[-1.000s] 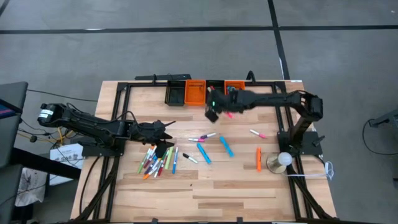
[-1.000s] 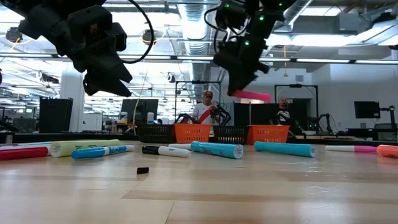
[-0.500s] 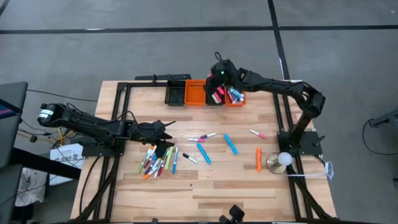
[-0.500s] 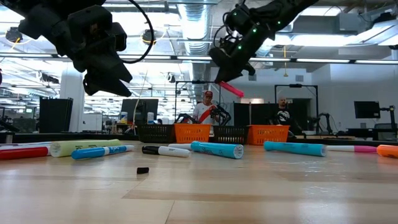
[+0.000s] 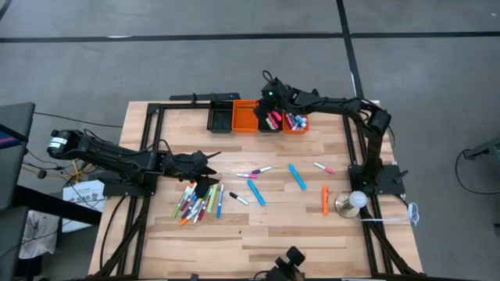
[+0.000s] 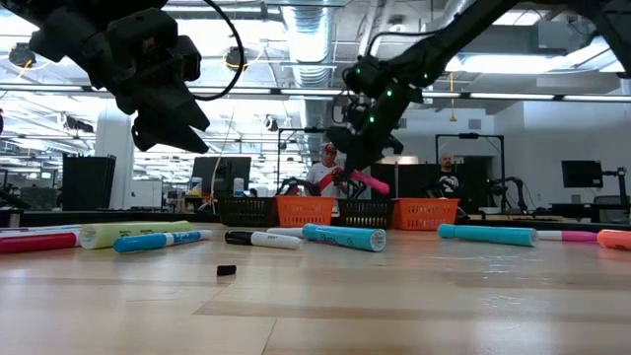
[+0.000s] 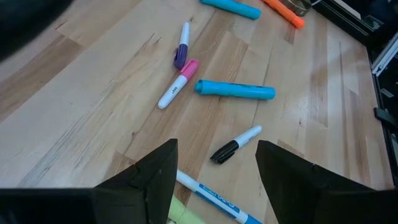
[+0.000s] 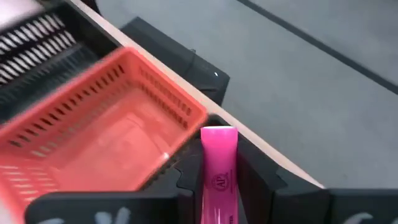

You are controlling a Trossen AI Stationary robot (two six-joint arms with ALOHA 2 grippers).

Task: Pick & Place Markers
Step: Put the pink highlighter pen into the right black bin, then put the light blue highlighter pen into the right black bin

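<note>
Markers lie in a loose pile (image 5: pixel 199 199) by the table's left side, and others are scattered mid-table: two blue ones (image 5: pixel 297 177) (image 5: pixel 255 191), an orange one (image 5: pixel 325 199) and a pink-and-white one (image 5: pixel 323 167). My left gripper (image 5: pixel 209 168) (image 7: pixel 216 149) hovers open above the pile's far end, touching nothing. My right gripper (image 5: pixel 271 103) (image 6: pixel 360 163) is at the far edge above the row of bins, shut on a pink marker (image 8: pixel 217 158). The black bin (image 5: pixel 269 123) and the orange bin (image 5: pixel 295 122) beneath it hold several markers. My right gripper pinches the pink marker between its two fingers, which lie along the marker's sides (image 8: pixel 217 180). The blunt free end (image 8: pixel 217 132) sticks out past the fingertips. The marker is lifted clear above the bins and slants downward (image 6: pixel 370 181).
An orange bin (image 5: pixel 244 115) and a black bin (image 5: pixel 221 117) stand left of the filled ones. A black frame rail (image 5: pixel 234 102) runs along the far edge. A round metal stand (image 5: pixel 351 203) sits near the right arm's base. A small black cap (image 6: pixel 227 269) lies near the front. People stand in the room behind.
My right gripper carried the pink marker from over the table's middle to the far edge and came down toward the bins, turning so the marker now slants downward. A blue marker mid-table rolled toward the right edge.
</note>
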